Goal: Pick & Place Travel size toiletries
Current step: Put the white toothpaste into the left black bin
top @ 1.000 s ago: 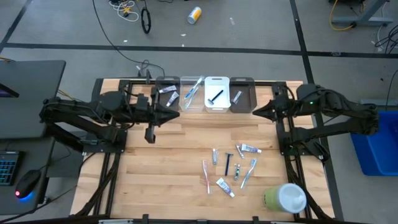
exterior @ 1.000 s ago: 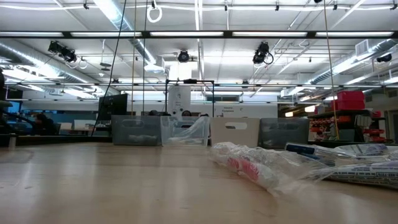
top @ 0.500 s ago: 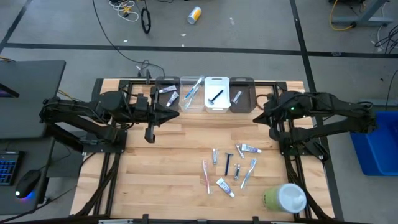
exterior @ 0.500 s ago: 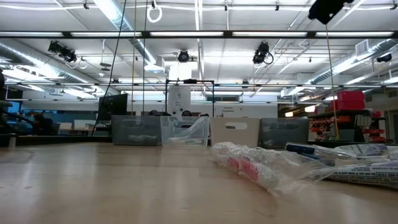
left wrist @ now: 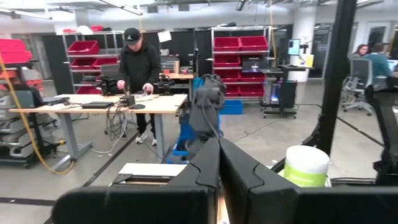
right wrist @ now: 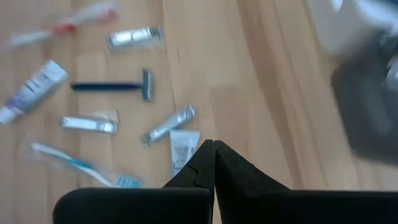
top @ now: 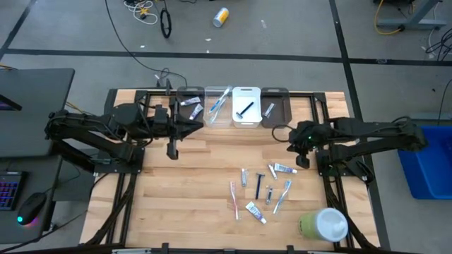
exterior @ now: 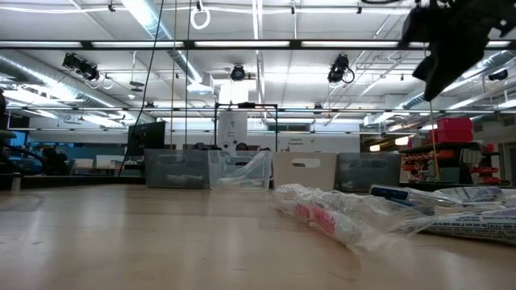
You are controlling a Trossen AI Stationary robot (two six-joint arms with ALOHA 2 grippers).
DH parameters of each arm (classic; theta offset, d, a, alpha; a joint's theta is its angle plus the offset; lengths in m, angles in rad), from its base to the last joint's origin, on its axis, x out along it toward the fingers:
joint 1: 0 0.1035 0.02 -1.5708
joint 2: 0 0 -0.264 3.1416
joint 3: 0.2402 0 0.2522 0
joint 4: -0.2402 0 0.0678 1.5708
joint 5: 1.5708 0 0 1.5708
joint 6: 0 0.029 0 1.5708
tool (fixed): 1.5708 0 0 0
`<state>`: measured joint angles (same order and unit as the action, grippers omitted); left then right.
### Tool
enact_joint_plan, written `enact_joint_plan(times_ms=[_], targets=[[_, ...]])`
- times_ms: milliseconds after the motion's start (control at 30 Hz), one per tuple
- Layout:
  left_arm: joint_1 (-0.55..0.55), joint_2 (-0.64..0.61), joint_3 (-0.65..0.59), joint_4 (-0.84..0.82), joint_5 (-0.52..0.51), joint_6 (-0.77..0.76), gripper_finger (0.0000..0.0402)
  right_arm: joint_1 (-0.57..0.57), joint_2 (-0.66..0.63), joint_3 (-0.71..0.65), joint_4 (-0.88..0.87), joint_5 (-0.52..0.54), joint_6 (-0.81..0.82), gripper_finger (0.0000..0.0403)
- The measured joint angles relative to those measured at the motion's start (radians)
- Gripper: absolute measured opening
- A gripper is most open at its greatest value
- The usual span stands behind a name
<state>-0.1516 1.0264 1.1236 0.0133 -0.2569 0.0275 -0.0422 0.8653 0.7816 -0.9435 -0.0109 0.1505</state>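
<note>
Right pincer point(top: 291, 139) pinched fully closed with nothing in it, hanging over the tabletop point(top: 198, 183) just far-right of the loose pile, tips aimed down at it in the right wrist view. Toiletries point(top: 263, 189) scattered on the near-right part: black razor point(top: 258, 185), pink toothbrush point(top: 234, 199), blue toothbrush point(top: 282, 196), white-blue toothpaste tube point(top: 255, 212), small grey tubes point(top: 244, 176) around them. More already dropped in the four bins point(top: 233, 106) along the far edge. Big green-and-white container point(top: 323, 224) parked at the near-right corner. Left pincer point(top: 171, 151) also closed and empty, waiting over the far-left side near the bins. Person at a desk visible way back in the left wrist view.
</note>
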Motion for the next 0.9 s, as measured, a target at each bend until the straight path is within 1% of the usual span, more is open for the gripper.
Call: enact_joint_plan(times_ms=[133,233,300,400,533,667,767,900], targets=[[0.000,0.000,0.000,-0.001,-0.020,-0.002,0.0017,0.000,0.031,0.008,0.023,0.000,-0.005,0.0017],[0.000,0.000,0.000,-0.001,-0.021,0.004,0.0012,0.000,0.062,0.008,0.016,0.000,-0.008,0.0041],[0.000,0.000,0.000,-0.001,-0.021,0.006,0.0008,0.000,0.085,0.008,0.016,-0.001,-0.008,0.0066],[0.000,0.000,0.000,-0.001,-0.021,0.005,0.0006,0.001,0.124,0.008,0.016,-0.001,-0.008,0.0112],[0.000,0.000,0.000,-0.001,-0.021,0.004,0.0014,0.026,0.174,0.008,0.014,-0.001,-0.009,0.0177],[0.000,0.000,0.000,-0.001,-0.045,0.004,0.0019,0.064,0.233,0.008,0.014,-0.007,-0.009,0.0228],[0.000,0.000,0.000,-0.001,-0.047,0.004,0.0015,0.094,0.284,0.008,0.014,-0.021,-0.012,0.0250],[0.000,0.000,0.000,-0.001,-0.047,0.010,0.0007,0.120,0.352,0.008,0.014,-0.021,-0.011,0.0260]])
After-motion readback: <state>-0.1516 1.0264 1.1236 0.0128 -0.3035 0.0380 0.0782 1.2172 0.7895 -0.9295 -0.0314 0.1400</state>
